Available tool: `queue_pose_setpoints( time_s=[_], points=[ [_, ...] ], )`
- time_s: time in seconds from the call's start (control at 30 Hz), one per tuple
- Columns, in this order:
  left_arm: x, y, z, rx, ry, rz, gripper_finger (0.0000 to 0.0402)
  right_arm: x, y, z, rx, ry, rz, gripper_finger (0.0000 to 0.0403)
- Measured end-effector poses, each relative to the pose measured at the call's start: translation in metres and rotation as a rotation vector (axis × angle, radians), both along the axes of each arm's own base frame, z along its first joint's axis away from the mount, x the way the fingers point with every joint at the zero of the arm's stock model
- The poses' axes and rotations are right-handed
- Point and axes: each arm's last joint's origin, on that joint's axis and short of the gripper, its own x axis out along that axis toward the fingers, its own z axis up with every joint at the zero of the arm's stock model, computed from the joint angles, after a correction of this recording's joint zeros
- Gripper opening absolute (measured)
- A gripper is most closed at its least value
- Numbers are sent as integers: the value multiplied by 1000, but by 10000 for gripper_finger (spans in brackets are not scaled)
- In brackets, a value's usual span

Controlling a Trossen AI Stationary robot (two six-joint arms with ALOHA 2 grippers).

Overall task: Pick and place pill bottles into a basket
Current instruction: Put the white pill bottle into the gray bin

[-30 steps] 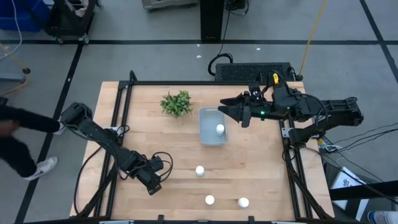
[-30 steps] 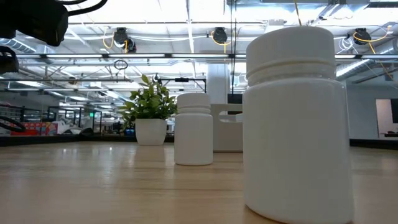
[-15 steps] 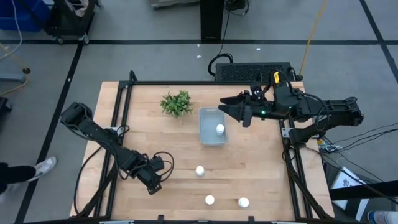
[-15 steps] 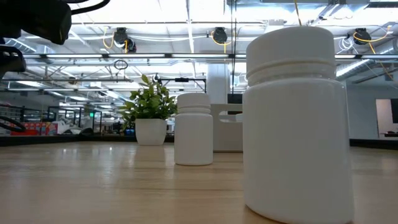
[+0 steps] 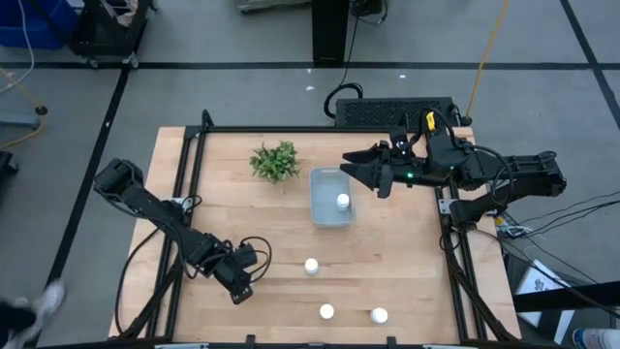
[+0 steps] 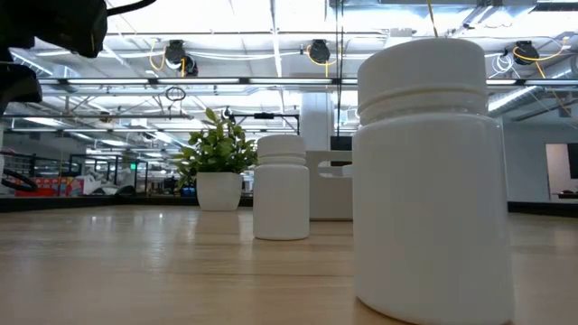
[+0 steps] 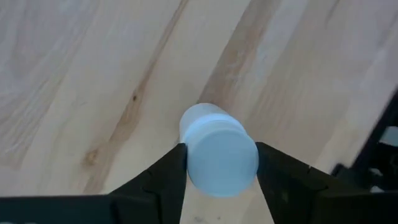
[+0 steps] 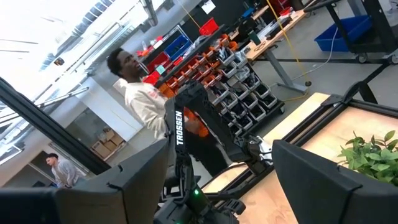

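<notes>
My left gripper (image 5: 238, 283) is near the table's front left, pointing down, shut on a white pill bottle (image 7: 219, 152) that it hides in the high view. Three more white bottles stand on their bases on the table: one mid-table (image 5: 311, 266) and two near the front edge (image 5: 326, 312) (image 5: 379, 315). The pale translucent basket (image 5: 325, 208) holds one bottle (image 5: 342, 202). My right gripper (image 5: 356, 173) hovers open and empty at the basket's far right corner. In the low view two bottles (image 6: 432, 171) (image 6: 281, 187) stand before the basket (image 6: 332, 185). My left gripper pinches the bottle between its two fingers (image 7: 171, 171), on opposite sides of the bottle just below the cap (image 7: 249, 171). The fingers come from above, pointing down. The bottle is seen cap-on, slightly tilted; whether its base is on the table I cannot tell.
A small green plant (image 5: 275, 161) in a white pot stands left of the basket. A black frame (image 5: 184, 174) runs along the table's edges. People show in the room beyond the table in the right wrist view (image 8: 140, 87).
Both grippers stay where they were in the high view. A person at the picture's left edge has walked off toward the near side.
</notes>
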Motion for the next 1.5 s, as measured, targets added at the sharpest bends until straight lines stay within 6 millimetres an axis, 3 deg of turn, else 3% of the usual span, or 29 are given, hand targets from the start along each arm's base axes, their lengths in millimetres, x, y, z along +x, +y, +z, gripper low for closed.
queue_pose_setpoints(
  time_s=[0.27, 0.47, 0.9, 1.07, 1.27, 1.5],
  points=[
    [8, 18, 9, 7, -51, 41, 165, 0, 0, 0, -15, 3, 0, 281],
    [16, 42, 27, 16, -160, 55, 185, 0, 0, 0, -18, 3, 0, 281],
    [28, 115, 86, -33, -568, 198, 164, 0, 0, 2, -55, -8, 5, 281],
    [39, 145, 105, -40, -743, 198, 187, -1, 0, 8, -61, -74, 5, 281],
    [48, 178, 117, 8, -716, 244, 164, -12, -1, 23, -119, -177, -5, 281],
    [74, 213, 146, 50, -714, 215, 172, -34, -4, 35, -198, -226, -22, 281]
  ],
)
